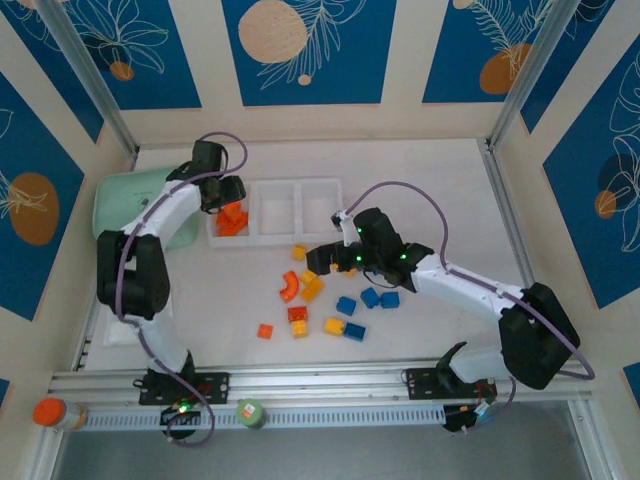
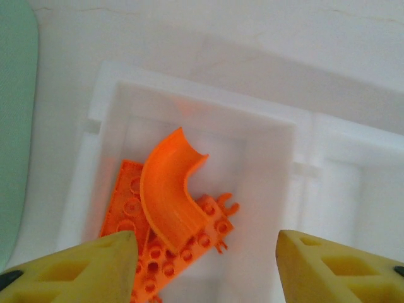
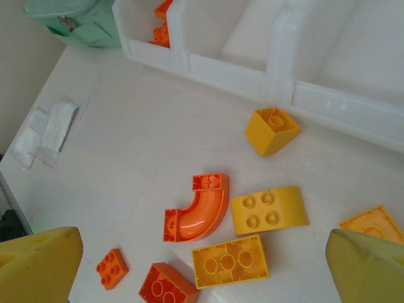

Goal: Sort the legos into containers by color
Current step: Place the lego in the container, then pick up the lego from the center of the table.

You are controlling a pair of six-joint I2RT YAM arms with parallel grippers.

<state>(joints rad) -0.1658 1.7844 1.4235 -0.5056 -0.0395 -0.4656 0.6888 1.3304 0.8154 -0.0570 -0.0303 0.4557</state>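
Note:
The white tray (image 1: 300,182) has three containers side by side. My left gripper (image 1: 225,195) hovers over the leftmost one, its jaws open (image 2: 205,255). A curved orange lego (image 2: 170,189) lies free on flat orange pieces (image 2: 129,205) in that compartment (image 2: 265,164). My right gripper (image 1: 325,258) stands open (image 3: 203,255) above the loose legos. Under it lie a second curved orange piece (image 3: 199,211), a yellow studded brick (image 3: 268,209), an upturned yellow brick (image 3: 230,260) and a small orange brick (image 3: 112,268). Blue bricks (image 1: 370,297) sit further right.
A mint-green pouch (image 1: 130,205) lies left of the tray, close to the left arm. A yellow cube (image 3: 271,130) rests just in front of the tray wall (image 3: 240,69). Small plastic bags (image 3: 47,132) lie near the left table edge. An orange-lidded jar (image 1: 50,412) stands by the front rail.

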